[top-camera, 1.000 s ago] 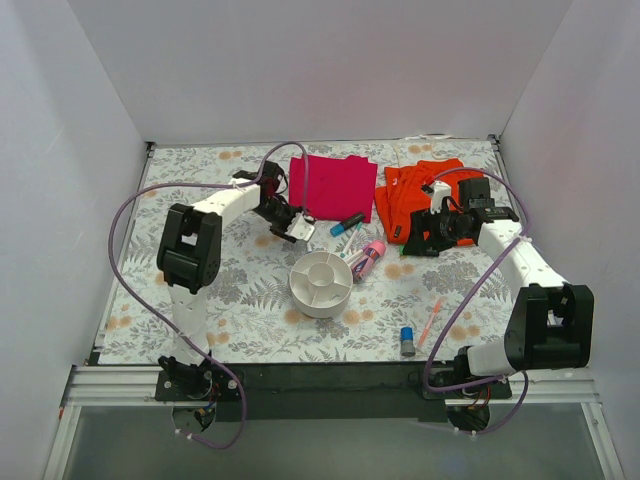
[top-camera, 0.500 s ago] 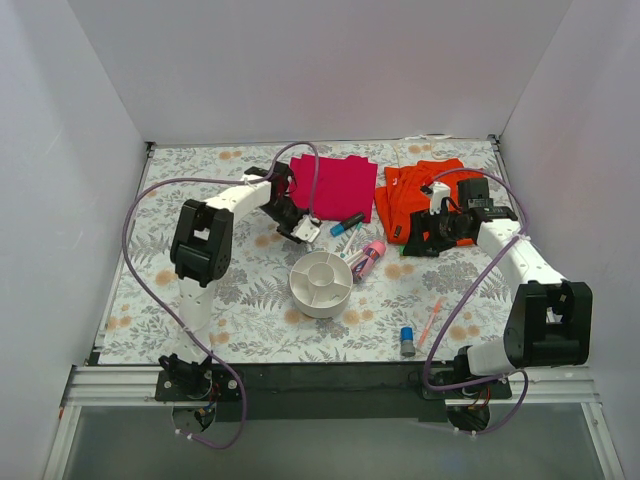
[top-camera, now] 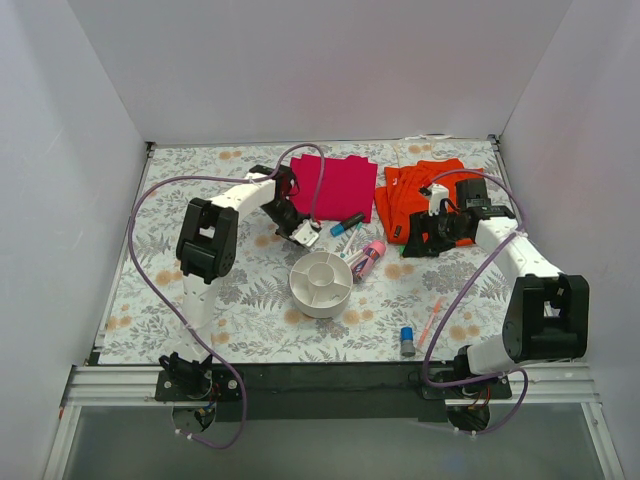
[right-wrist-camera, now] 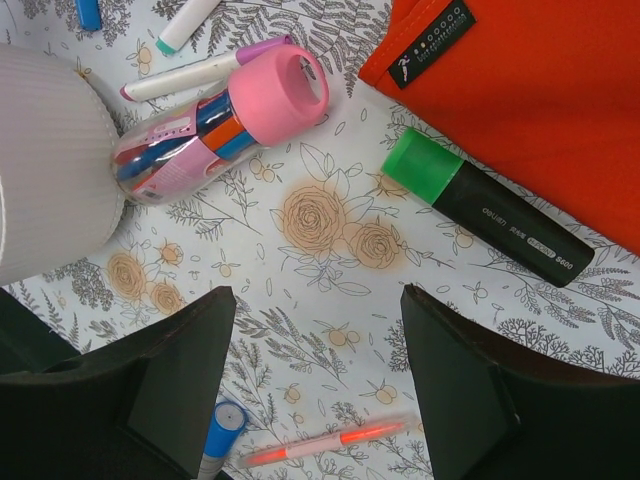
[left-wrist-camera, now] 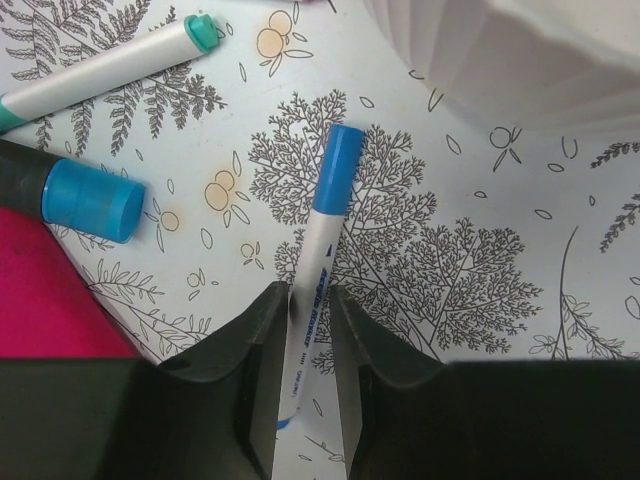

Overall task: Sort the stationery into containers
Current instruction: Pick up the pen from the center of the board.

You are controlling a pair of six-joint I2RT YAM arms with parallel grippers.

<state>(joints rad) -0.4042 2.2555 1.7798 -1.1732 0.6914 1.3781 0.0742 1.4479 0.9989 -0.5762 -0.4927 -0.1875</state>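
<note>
left arm (top-camera: 235, 197) farther right, tool (left-wrist-camera: 308, 300) part open around blue-capped pen (left-wrist-camera: 325, 230)

Blue lettering runs along the barrel of the white marker (left-wrist-camera: 322, 260) with the blue cap; it seems to read "Acrylic Marker", though the letters are blurred. The black marker (right-wrist-camera: 500, 222) with the green cap carries a line of white print too small to read. The black tag (right-wrist-camera: 430, 45) sewn on the orange cloth (right-wrist-camera: 540, 90) shows a small white logo and tiny, illegible lettering.

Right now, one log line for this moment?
left gripper: part open around blue-capped pen | right gripper: open, empty | organizer: looks empty
</note>
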